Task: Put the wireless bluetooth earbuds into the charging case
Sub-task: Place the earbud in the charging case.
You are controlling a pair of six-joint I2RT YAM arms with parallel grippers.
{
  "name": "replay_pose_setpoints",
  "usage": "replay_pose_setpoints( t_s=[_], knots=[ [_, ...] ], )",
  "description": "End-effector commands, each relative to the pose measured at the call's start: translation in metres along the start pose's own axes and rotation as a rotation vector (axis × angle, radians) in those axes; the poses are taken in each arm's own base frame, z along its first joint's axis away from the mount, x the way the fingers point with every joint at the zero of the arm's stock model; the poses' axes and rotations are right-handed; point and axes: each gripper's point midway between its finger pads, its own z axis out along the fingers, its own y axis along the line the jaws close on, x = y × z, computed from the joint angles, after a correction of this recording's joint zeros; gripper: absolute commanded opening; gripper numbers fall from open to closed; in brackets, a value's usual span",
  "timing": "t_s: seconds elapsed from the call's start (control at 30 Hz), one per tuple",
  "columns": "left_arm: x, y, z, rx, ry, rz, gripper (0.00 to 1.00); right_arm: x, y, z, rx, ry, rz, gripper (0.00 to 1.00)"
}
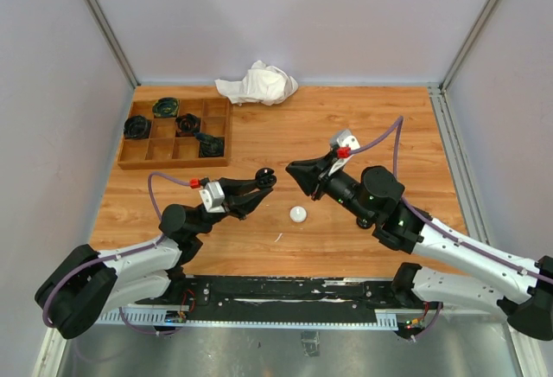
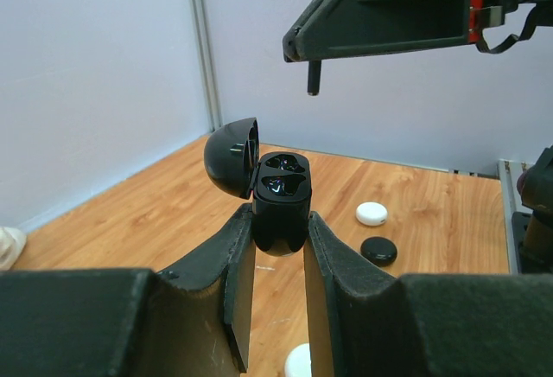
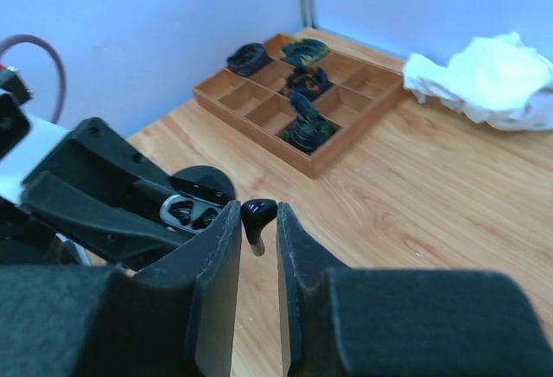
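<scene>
My left gripper (image 1: 264, 177) is shut on a black charging case (image 2: 281, 208) and holds it upright, with its round lid (image 2: 232, 154) swung open to the left. The case's two wells (image 2: 283, 176) face up. My right gripper (image 3: 257, 221) is shut on a small black earbud (image 3: 259, 211) with its stem pointing down. In the left wrist view that stem (image 2: 313, 77) hangs from the right gripper (image 2: 298, 48), above the case and slightly to its right, clear of it. In the right wrist view the open case (image 3: 190, 214) lies just left of the earbud.
A wooden compartment tray (image 1: 164, 166) with several dark items stands at the back left, and a crumpled white cloth (image 1: 257, 83) lies to the right of it. A white puck case (image 1: 298, 214) lies between the arms. Another white puck (image 2: 371, 214) and a black puck (image 2: 378, 250) lie beyond.
</scene>
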Motion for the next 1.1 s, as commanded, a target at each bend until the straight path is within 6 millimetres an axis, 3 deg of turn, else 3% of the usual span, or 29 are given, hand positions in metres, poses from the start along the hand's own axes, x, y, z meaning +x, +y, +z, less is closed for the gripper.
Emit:
replay_pose_setpoints(
  t_s=[0.0, 0.33, 0.8, 1.07],
  knots=[
    [-0.014, -0.004, 0.003, 0.031, -0.054, 0.071, 0.00, -0.027, 0.026, 0.000, -0.076, -0.143, -0.023, 0.21],
    [-0.016, -0.009, 0.004, 0.053, -0.060, 0.068, 0.00, -0.013, 0.056, 0.014, -0.121, -0.153, -0.092, 0.21],
    [-0.024, -0.009, 0.002, 0.043, -0.100, 0.043, 0.00, 0.007, 0.054, 0.022, -0.085, -0.107, -0.142, 0.21],
    [-0.023, -0.007, 0.004, 0.031, -0.095, 0.029, 0.00, 0.010, 0.063, 0.025, -0.129, -0.090, -0.129, 0.21]
  ],
)
